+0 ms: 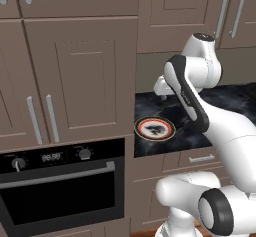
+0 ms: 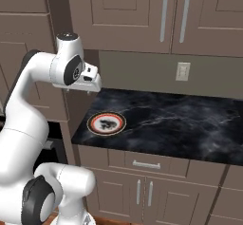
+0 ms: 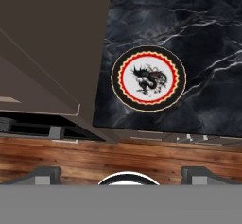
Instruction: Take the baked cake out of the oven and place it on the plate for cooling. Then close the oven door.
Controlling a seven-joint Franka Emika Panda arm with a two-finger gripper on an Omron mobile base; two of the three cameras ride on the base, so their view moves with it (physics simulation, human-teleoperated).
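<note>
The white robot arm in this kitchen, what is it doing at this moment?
The white Franka arm is raised above the dark marble counter, and its two-finger gripper is open and holds nothing. Below it on the counter lies the round plate with the black rim, red-orange ring and dark centre pattern, with nothing on it. The black built-in oven, left of the counter, has its black glass door shut, so the cake has not yet been taken out.
</note>
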